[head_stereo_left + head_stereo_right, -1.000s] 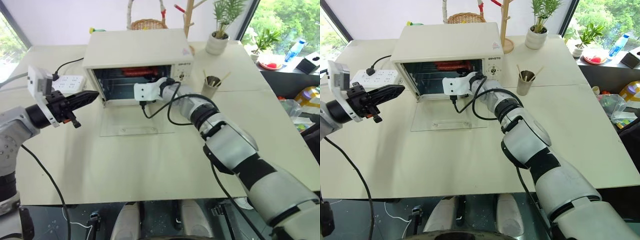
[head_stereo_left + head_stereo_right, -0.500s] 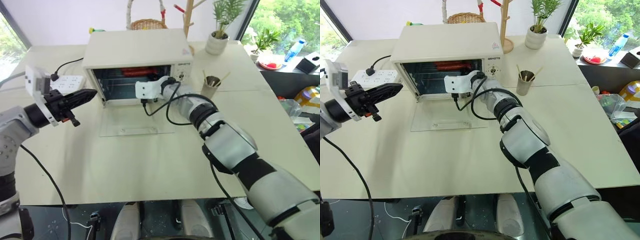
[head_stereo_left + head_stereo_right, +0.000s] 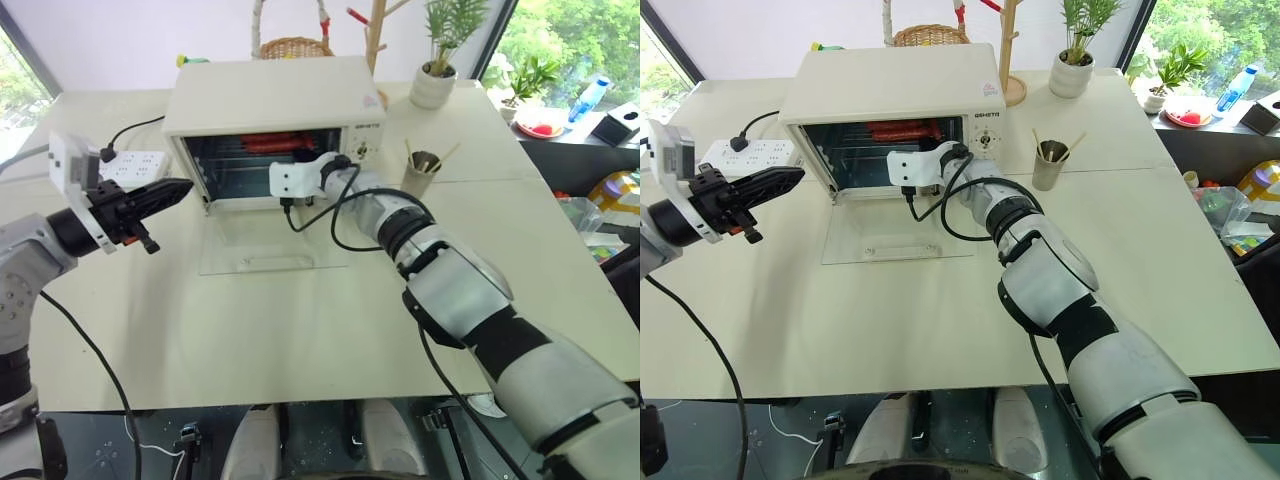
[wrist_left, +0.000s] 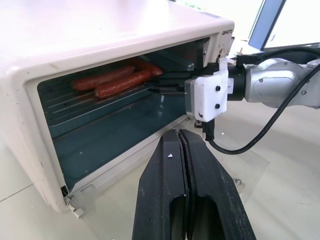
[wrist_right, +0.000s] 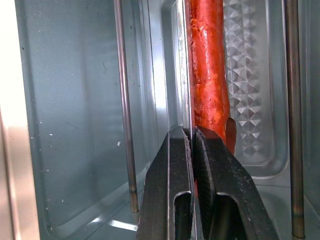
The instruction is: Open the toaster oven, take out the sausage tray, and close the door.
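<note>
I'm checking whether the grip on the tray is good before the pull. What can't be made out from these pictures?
- How many sausages: in the left wrist view the right gripper and the toaster oven roof cover part of the sausage tray.
- Depth of the bite: in the right wrist view the shut fingers hide the tray edge.

Right hand buried inside the toaster oven, fingertips hidden. Sausage tray cut off at 12 o'clock. Left arm cropped at 9 o'clock.
</note>
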`<state>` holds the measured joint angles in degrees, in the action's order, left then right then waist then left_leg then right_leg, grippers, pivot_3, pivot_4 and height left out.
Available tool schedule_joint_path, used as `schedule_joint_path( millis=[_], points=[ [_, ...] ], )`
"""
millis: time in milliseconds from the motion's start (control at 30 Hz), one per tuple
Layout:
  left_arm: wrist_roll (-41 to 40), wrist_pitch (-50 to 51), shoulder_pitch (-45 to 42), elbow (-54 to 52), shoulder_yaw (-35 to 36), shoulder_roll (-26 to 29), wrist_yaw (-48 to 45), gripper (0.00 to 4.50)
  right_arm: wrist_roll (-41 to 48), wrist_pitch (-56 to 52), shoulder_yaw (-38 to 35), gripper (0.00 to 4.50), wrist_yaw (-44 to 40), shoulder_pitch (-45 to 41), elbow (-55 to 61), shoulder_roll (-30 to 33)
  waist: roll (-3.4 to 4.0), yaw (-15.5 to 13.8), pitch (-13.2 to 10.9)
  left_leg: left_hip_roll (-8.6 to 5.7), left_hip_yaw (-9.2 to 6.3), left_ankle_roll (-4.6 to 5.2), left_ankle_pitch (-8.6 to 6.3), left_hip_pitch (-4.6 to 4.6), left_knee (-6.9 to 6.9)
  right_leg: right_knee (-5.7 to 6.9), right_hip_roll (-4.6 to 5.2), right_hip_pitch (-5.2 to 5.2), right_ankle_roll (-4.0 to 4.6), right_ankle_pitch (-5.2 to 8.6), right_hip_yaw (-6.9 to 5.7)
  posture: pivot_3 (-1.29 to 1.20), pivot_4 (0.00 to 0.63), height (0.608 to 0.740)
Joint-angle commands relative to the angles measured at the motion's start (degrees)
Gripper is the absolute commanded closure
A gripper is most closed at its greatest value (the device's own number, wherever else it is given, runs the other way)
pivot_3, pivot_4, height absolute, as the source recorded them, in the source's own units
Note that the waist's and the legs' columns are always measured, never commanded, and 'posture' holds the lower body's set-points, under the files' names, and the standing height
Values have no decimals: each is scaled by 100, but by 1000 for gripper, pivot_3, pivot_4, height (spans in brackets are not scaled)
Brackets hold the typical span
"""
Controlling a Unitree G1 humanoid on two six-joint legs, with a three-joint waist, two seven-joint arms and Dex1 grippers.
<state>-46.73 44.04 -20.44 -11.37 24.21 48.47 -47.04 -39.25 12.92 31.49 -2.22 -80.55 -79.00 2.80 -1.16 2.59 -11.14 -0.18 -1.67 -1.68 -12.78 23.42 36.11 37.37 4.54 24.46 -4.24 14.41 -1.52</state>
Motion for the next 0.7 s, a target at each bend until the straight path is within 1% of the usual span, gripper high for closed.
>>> schedule_joint_path(
  millis=[33,467,700],
  points=[
    [-11,-149,-53,-68,185,66,3,4500,-23,105,-14,4448,30,-223,112,-7,0,0,0,0,0,0,0,0,-1,0,0,0,0,0,0,0,150,740],
    [76,-240,-278,204,33,157,-170,4500,-34,291,6,4448,38,-190,204,-10,0,9,0,0,2,0,0,1,-5,-1,-1,3,0,0,0,0,150,740],
    [220,-301,-204,217,-3,184,-282,4500,-44,476,23,4448,15,-119,288,28,0,20,0,0,4,0,0,1,-9,-3,-1,5,0,0,2,0,150,740]
  ],
)
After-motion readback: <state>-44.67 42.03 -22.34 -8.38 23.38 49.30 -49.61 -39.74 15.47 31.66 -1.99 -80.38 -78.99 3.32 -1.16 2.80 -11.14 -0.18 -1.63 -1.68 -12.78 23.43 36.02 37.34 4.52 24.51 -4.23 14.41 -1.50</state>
